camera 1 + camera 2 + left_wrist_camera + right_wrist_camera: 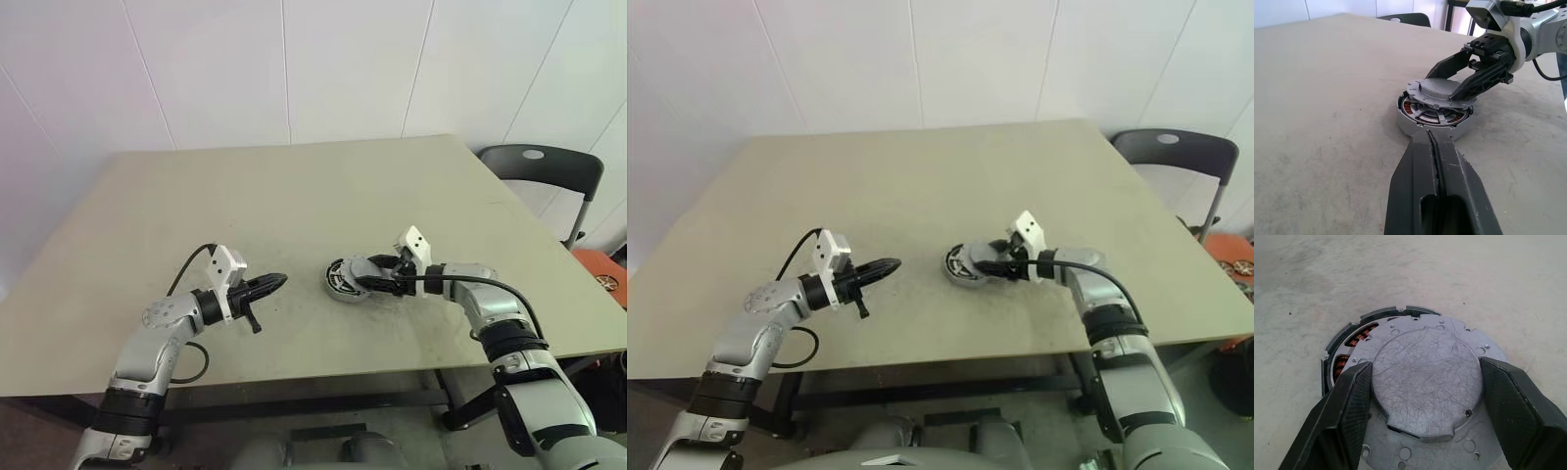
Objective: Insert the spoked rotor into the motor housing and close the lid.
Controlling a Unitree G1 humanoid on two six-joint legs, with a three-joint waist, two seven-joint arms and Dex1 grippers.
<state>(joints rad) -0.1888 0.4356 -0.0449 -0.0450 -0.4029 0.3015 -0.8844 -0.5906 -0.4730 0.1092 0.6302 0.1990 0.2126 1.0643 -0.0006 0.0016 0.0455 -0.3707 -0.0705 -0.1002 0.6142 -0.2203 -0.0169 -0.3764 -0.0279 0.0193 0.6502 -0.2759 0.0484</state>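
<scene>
The motor housing [1415,125], silver-rimmed with copper windings, lies on the table right of centre. Grey spokes of the spoked rotor [1442,117] show inside it. The lid [1425,367], a flat grey disc with a raised round middle, rests tilted over the housing, its far side higher. My right gripper [1426,363] reaches in from the right, with one finger on each side of the lid's raised middle. My left gripper [279,281] hovers just left of the housing [338,284], pointing at it, fingers shut and holding nothing.
The beige table [294,196] reaches far back behind the parts. A dark chair [539,166] stands past its right corner, and an orange object [607,274] sits beyond the right edge. A black cable loops under my left arm.
</scene>
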